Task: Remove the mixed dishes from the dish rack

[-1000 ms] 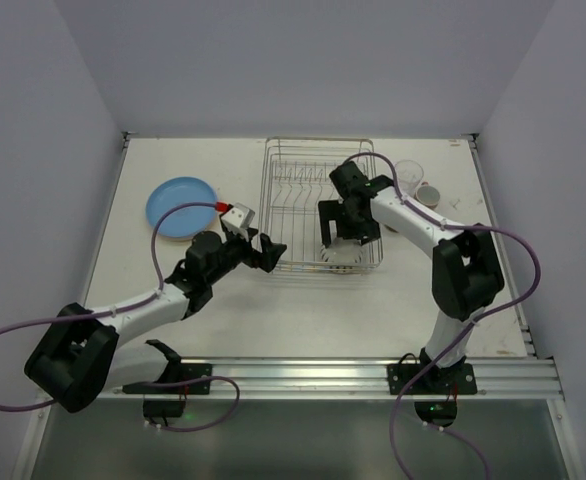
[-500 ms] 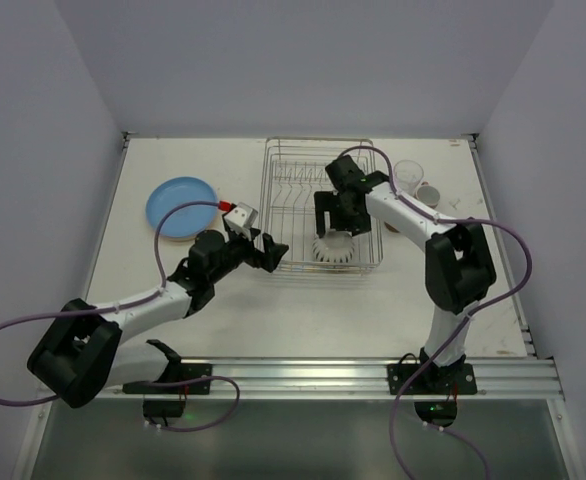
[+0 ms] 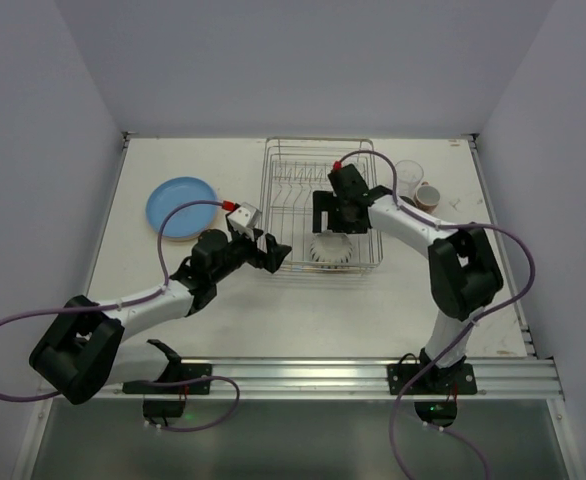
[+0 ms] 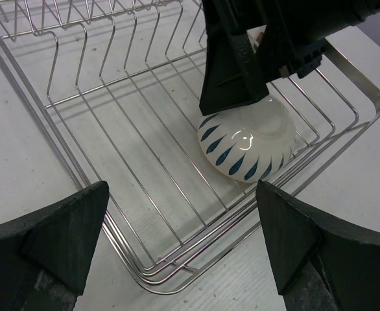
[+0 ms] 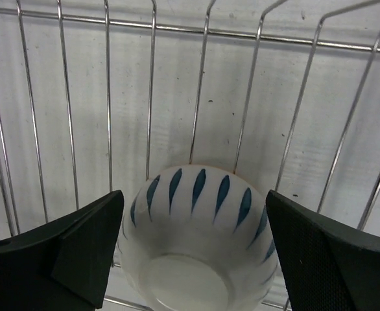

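White desk [image 3: 323,310] carries the dish rack [image 3: 291,215]. Left hand [image 4: 183,246], spread wide and empty, sits just outside the rack's near left corner. Right hand [image 5: 193,214], fingers wide, hangs over the cream bowl [image 4: 245,152], which lies upside-down in the rack, at the middle of its near side.

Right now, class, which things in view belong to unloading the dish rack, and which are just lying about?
Belong to the job:
dish rack
white bowl with blue markings, inside it
blue plate, clear tumbler and reddish-brown cup, out on the table
left gripper
right gripper, over the bowl

Just lying about:
purple cables
metal rail at the near edge
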